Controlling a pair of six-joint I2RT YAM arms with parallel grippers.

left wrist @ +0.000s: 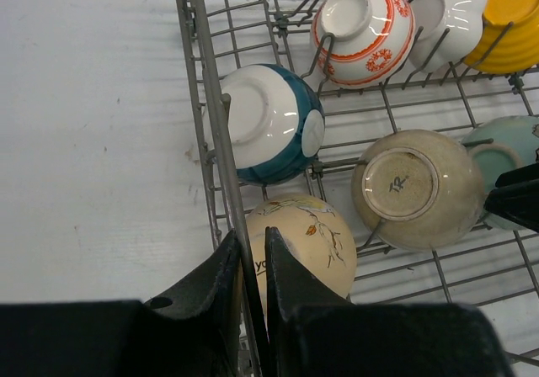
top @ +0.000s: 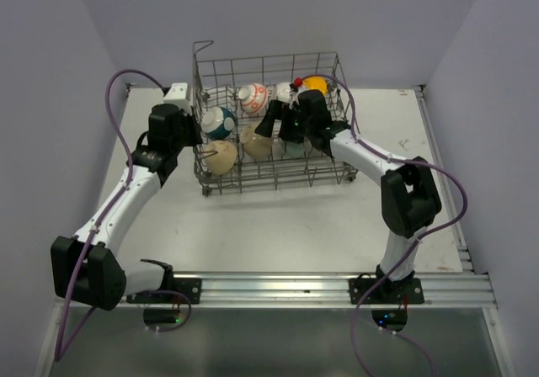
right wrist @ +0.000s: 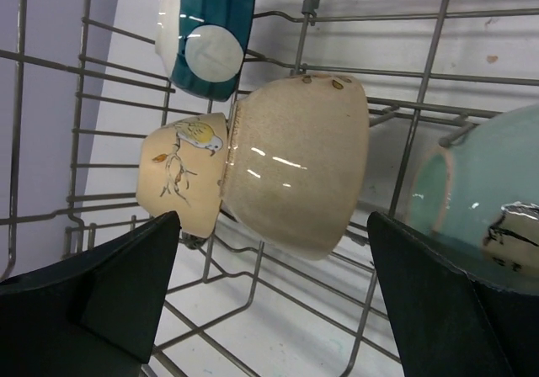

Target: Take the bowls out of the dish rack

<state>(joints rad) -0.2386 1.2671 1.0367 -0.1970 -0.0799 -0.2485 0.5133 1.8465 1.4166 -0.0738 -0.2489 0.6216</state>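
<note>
1. We see left gripper (left wrist: 253, 255) stretched forward, pinching the 9 o'clock wall of grey wire dish rack (left wrist: 210, 99).
2. We see right gripper (right wrist: 274, 225) inside the rack, fingers spread wide either side of speckled beige ceramic bowl (right wrist: 295, 158).

left claw (left wrist: 251, 251) pinched shut, right claw (right wrist: 274, 225) spread wide, both reaching forward

The left arm (top: 118, 204) and right arm (top: 362, 151) have white links and bulky black joint housings. A purple cable (top: 109, 99) loops along each. Black bases (top: 387, 289) sit on a silver rail (top: 278, 286), with small green lights (top: 175, 318) just beside the rail. The fingers (left wrist: 295, 297) are matte black wedges.
</note>
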